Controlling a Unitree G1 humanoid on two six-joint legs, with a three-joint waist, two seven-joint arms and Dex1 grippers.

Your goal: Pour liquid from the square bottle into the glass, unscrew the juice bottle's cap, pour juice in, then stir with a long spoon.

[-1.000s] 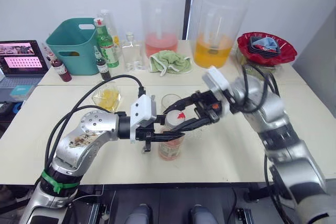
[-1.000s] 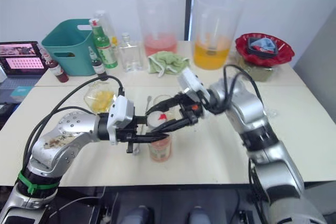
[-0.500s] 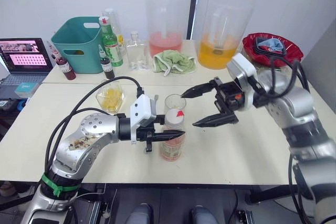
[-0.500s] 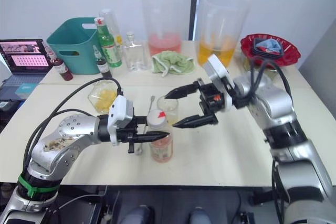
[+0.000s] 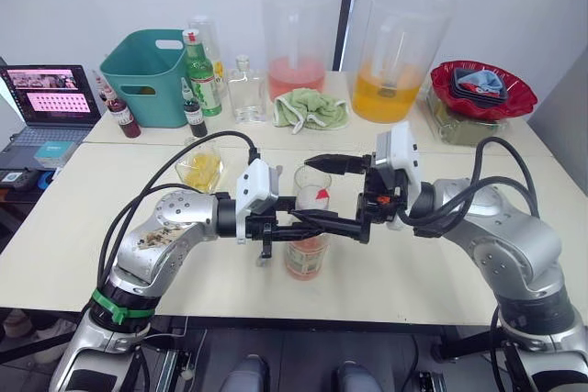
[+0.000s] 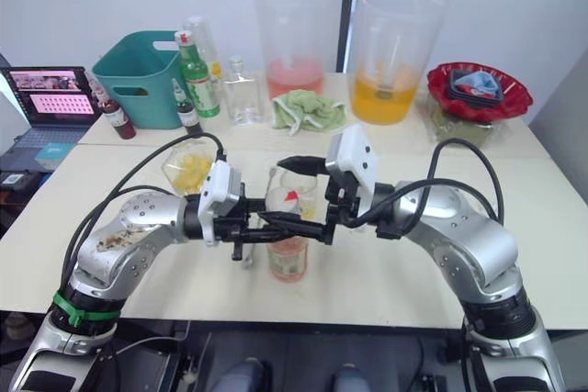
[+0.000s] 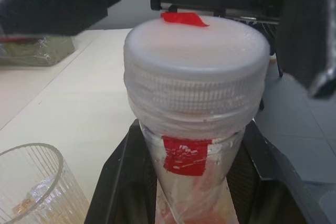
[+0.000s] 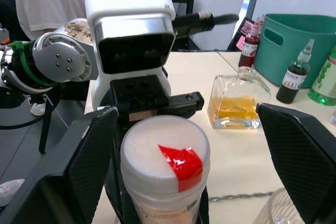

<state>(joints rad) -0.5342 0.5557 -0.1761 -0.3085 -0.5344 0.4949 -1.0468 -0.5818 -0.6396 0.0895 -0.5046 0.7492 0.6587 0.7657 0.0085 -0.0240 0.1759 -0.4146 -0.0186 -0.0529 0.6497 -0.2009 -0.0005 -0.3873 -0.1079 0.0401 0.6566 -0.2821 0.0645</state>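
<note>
The pale surface (image 5: 441, 268) carries everything, with two big pitchers of pink and orange liquid along its far edge at twelve o'clock and a teal bin (image 5: 147, 75) at ten o'clock. The juice bottle (image 5: 304, 250) stands near the middle, towards the six o'clock edge. The left end effector (image 5: 292, 225) comes in from nine o'clock and pinches the bottle's body just below the neck, holding it upright. The right end effector (image 5: 338, 195) reaches in from three o'clock with its two fingers spread wide, one above the cap (image 8: 164, 153) and one at about cap height beside it, not yet touching. The glass (image 5: 310, 186) stands just behind the bottle at twelve o'clock. The square bottle (image 5: 201, 167), holding yellow liquid, sits at ten o'clock from it. A long spoon (image 6: 260, 204) lies flat behind the left arm.

The step in hand looks like unscrewing the cap. The next move calls for centring the spread fingers around the cap's ribbed rim, closing firmly, then twisting while the left grip resists rotation.
</note>
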